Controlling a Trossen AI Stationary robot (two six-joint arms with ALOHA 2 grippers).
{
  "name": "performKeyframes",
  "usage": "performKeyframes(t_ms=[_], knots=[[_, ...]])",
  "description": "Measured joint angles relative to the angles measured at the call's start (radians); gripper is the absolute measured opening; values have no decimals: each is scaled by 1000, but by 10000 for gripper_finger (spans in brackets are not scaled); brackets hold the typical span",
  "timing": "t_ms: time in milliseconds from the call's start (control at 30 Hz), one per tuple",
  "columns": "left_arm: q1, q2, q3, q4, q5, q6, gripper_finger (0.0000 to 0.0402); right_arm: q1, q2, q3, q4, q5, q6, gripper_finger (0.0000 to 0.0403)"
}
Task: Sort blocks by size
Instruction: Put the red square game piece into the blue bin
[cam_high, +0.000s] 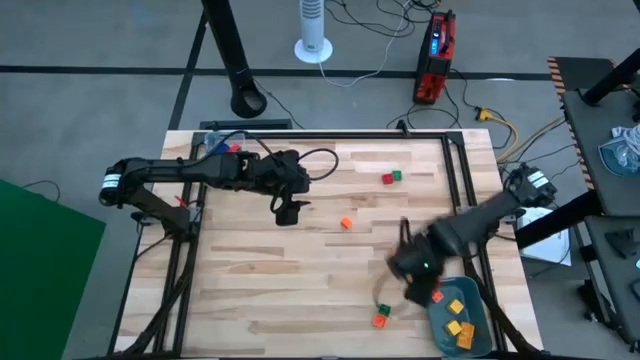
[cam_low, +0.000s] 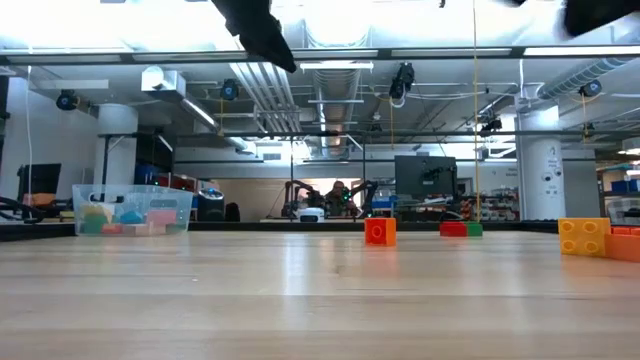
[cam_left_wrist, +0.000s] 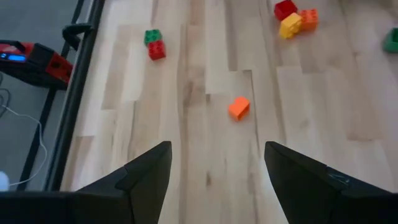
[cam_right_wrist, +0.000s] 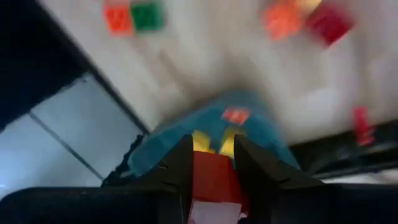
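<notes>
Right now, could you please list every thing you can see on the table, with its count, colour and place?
orange block: one, orange, alone at the table's middle.
red and green blocks: two, side by side, toward the far edge.
blocks near the tray: red, orange and yellow cluster right of the table's middle; exact count unclear.
tray: one, grey-blue, near right corner, holding yellow and orange blocks.
clear box: one, far left, pastel items inside.
left gripper: open, hanging over bare wood.
right gripper: shut on a red block, above the tray.

Robotics laboratory: exposed ceiling ducts (cam_low: 330, 95), distant monitors (cam_low: 425, 175), and a wooden workbench (cam_high: 320, 270) on concrete flooring.
</notes>
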Motion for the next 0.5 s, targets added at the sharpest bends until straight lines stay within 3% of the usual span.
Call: performKeyframes(t_ms=[267,500], knots=[[13,11,-13,59,39,64,244,354,-26,-136,29,20,461,94],[20,71,-45,204,181,182,244,435,-17,-225,65,4,609,181]])
